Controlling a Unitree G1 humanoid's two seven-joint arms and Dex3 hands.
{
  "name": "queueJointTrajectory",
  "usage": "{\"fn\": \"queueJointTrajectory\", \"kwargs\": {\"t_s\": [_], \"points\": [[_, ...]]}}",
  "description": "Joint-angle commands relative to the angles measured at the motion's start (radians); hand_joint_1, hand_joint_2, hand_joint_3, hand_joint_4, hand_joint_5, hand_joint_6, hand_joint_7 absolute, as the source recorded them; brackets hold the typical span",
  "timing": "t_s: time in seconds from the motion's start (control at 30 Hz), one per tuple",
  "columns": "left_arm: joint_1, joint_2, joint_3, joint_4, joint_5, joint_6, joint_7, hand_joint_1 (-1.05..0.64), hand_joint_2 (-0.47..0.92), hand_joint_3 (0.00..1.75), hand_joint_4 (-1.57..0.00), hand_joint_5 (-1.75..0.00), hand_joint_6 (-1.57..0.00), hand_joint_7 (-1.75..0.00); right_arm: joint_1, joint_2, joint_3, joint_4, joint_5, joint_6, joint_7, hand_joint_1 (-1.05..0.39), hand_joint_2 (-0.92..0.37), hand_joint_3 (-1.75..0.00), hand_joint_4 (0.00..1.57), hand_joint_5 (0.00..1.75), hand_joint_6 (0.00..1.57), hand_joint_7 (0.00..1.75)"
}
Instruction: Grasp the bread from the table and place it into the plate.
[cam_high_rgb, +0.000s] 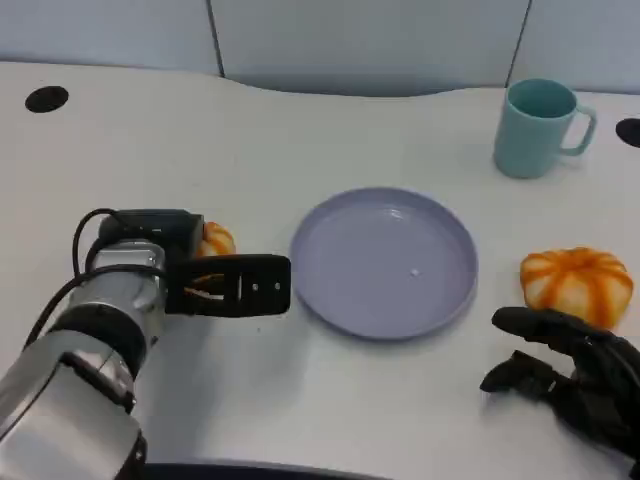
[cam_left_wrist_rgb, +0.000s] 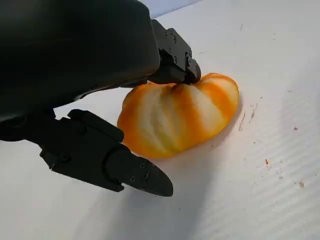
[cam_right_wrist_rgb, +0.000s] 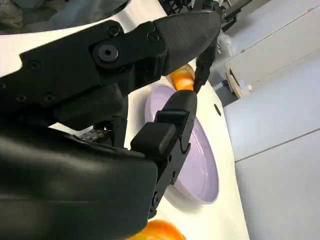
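Left hand (cam_high_rgb: 215, 283) is parked right at the bread (cam_high_rgb: 216, 240) on the left side of the white table (cam_high_rgb: 130, 160), fingers spread and reaching toward the plate, nothing actually gripped. So we're at the reach/pre-grasp step: hand is around the bun but hasn't closed on it. My guess for the next move: curl the fingers in so the bun gets pinched from both sides, lift, then carry it right to the lavender plate (cam_high_rgb: 384, 262), which sits bare in the middle, just beside the fingertips.

Further right there's a second striped orange bun (cam_high_rgb: 577, 282), with the right hand (cam_high_rgb: 565, 370) just in front of it, fingers loosely apart and holding nothing. A teal mug (cam_high_rgb: 540, 127) stands at the back, well apart from all this.

What the views give you: from the head camera the bun is mostly hidden behind the left wrist, you just see an orange sliver. The left wrist view shows the whole bun (cam_left_wrist_rgb: 177, 116) lying flat on the table, one finger (cam_left_wrist_rgb: 172, 52) touching its top edge and another finger (cam_left_wrist_rgb: 107, 155) lying beside it, off the crust. The right wrist view has that hand's fingers (cam_right_wrist_rgb: 165, 135) spread over the table, with the plate (cam_right_wrist_rgb: 197, 160) beyond them.
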Motion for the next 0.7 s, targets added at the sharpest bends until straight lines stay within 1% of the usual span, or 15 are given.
{"fn": "queueJointTrajectory", "kwargs": {"t_s": [0.03, 0.13, 0.23, 0.27, 0.4, 0.43, 0.47, 0.53, 0.6, 0.63, 0.67, 0.7], "points": [[0.003, -0.008, -0.008, 0.014, 0.000, 0.001, 0.041, -0.41, 0.81, 0.01, -0.17, -0.06, -0.28, -0.01, 0.033, -0.012, -0.006, 0.007, 0.004, 0.014, 0.003, -0.42, -0.92, -0.09, 0.58, 1.14, 0.83, 0.31], [0.010, -0.015, -0.013, 0.019, 0.002, 0.001, 0.054, -0.38, 0.81, 0.01, -0.21, -0.07, -0.31, -0.02, 0.039, -0.011, -0.006, -0.002, 0.004, 0.022, -0.001, -0.41, -0.92, -0.09, 0.57, 1.13, 0.82, 0.31], [0.017, -0.018, -0.015, 0.023, 0.002, 0.001, 0.066, -0.39, 0.81, 0.00, -0.24, -0.08, -0.34, -0.02, 0.047, -0.011, -0.002, -0.016, -0.002, 0.021, -0.009, -0.43, -0.92, -0.08, 0.58, 1.13, 0.83, 0.31], [0.020, -0.020, -0.014, 0.025, 0.000, 0.002, 0.068, -0.36, 0.82, 0.00, -0.29, -0.10, -0.35, -0.02, 0.050, -0.010, -0.001, -0.022, -0.001, 0.023, -0.011, -0.43, -0.92, -0.08, 0.58, 1.13, 0.83, 0.31], [0.034, -0.021, 0.004, 0.026, -0.020, -0.005, 0.088, -0.29, 0.83, 0.01, -0.38, -0.12, -0.40, -0.03, 0.061, -0.009, 0.001, -0.040, 0.001, 0.029, -0.014, -0.43, -0.92, -0.07, 0.58, 1.14, 0.84, 0.30], [0.036, -0.019, 0.001, 0.027, -0.017, -0.007, 0.090, -0.29, 0.87, 0.01, -0.46, -0.13, -0.47, -0.04, 0.062, -0.009, 0.000, -0.042, 0.004, 0.034, -0.011, -0.43, -0.92, -0.07, 0.58, 1.14, 0.84, 0.30], [0.037, -0.018, -0.002, 0.027, -0.015, -0.009, 0.092, -0.31, 0.90, 0.03, -0.56, -0.14, -0.58, -0.05, 0.062, -0.008, -0.001, -0.044, 0.006, 0.037, -0.009, -0.43, -0.92, -0.07, 0.58, 1.14, 0.84, 0.30], [0.038, -0.017, -0.005, 0.028, -0.015, -0.010, 0.093, -0.31, 0.92, 0.04, -0.61, -0.15, -0.64, -0.05, 0.063, -0.008, -0.002, -0.047, 0.008, 0.041, -0.008, -0.43, -0.92, -0.06, 0.58, 1.14, 0.84, 0.30], [0.038, -0.015, -0.005, 0.028, -0.016, -0.016, 0.092, -0.32, 0.92, 0.04, -0.62, -0.15, -0.65, -0.05, 0.067, -0.007, -0.002, -0.056, 0.009, 0.046, -0.009, -0.43, -0.92, -0.06, 0.58, 1.14, 0.84, 0.30], [0.038, -0.013, -0.006, 0.029, -0.015, -0.019, 0.089, -0.29, 0.92, 0.03, -0.77, -0.33, -0.79, -0.05, 0.070, -0.006, -0.003, -0.059, 0.011, 0.048, -0.007, -0.43, -0.92, -0.06, 0.58, 1.14, 0.84, 0.30], [0.039, -0.012, -0.007, 0.030, -0.014, -0.021, 0.089, -0.30, 0.92, 0.03, -0.81, -0.62, -0.91, -0.03, 0.071, -0.006, -0.004, -0.060, 0.012, 0.049, -0.005, -0.42, -0.92, -0.07, 0.57, 1.13, 0.83, 0.29], [0.039, -0.011, -0.008, 0.030, -0.013, -0.022, 0.090, -0.30, 0.92, 0.02, -0.81, -0.74, -0.97, -0.03, 0.072, -0.005, -0.004, -0.061, 0.013, 0.050, -0.003, -0.42, -0.92, -0.08, 0.57, 1.13, 0.83, 0.29]]}}
